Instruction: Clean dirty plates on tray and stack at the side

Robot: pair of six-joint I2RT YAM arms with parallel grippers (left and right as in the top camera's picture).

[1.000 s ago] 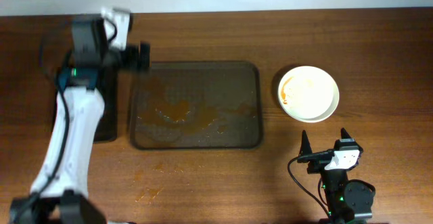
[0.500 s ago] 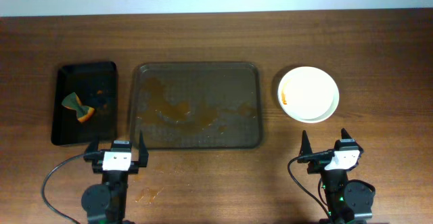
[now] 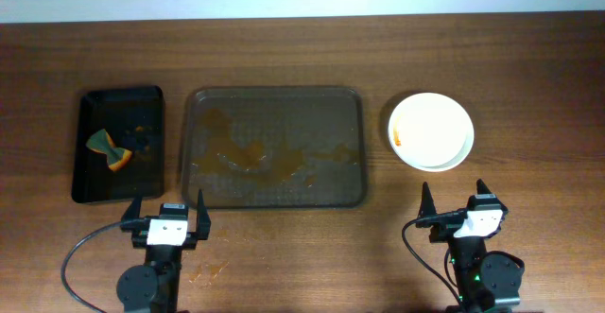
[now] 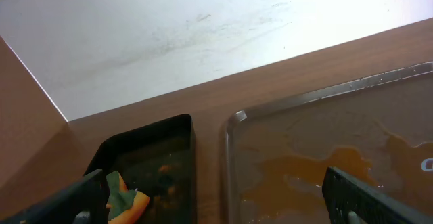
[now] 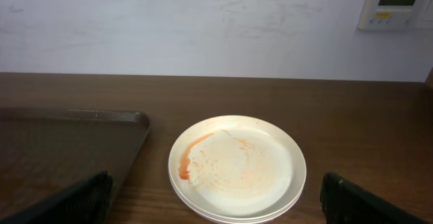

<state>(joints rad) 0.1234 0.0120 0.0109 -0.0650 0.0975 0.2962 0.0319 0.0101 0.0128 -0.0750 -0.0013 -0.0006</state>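
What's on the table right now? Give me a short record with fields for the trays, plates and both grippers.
tray: no plates on it, orange sauce smears on its floor
plates: stacked right of the tray, top one with an orange smear
black tray: left of the tray, holds a green-orange sponge
left gripper: open, empty
right gripper: open, empty

Black tray holds green-orange sponge; wooden table.
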